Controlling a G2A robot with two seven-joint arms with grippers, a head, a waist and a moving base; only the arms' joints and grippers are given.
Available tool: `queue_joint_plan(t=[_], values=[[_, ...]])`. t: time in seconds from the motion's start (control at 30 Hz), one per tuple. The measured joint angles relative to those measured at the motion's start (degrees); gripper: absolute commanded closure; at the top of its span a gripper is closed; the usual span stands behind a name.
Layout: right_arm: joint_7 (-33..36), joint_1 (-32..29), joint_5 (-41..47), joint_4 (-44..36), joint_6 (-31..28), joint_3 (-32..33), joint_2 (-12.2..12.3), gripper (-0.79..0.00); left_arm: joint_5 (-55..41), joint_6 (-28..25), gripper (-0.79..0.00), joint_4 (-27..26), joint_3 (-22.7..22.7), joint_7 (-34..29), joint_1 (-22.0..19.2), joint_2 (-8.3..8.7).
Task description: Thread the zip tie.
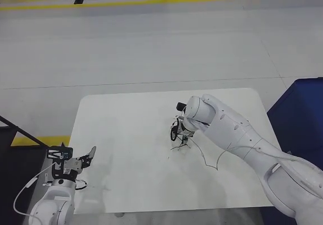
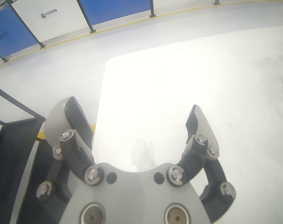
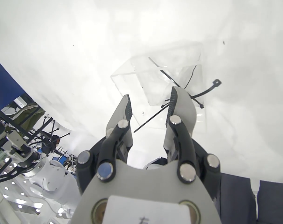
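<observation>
**Zip Ties Lie Loose in Clear Tray as Both Claws Stand Released**

Several black zip ties [image 3: 167, 76] lie crossed over one another in a shallow clear container [image 3: 132, 71] near the middle of the white table [image 1: 128, 124]. One tie [image 3: 203, 92] curves with its head past the container's edge, and another [image 3: 150, 118] points its thin tail towards the wrist camera. None of them is looped or threaded.

The right gripper [image 3: 149, 104] hangs close over the pile with its jaws spread apart and released. One of its fingers [image 3: 173, 101] covers the spot where the ties cross. Whether that finger touches them cannot be told. In the top view this gripper [image 1: 179, 134] sits at the table's centre.

The left gripper [image 2: 134, 110] is well apart from the ties, at the table's left edge [image 1: 87, 156]. Its jaws also stand wide and grasp nothing.
</observation>
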Motion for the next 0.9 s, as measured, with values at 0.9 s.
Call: queue_joint_plan(t=[0.9], values=[[-7.49,4.86,10.9,-6.08,7.48,-11.82,3.44,-0.274,0.0,0.0,-0.785,0.0,0.0,0.0,0.0,0.0]])
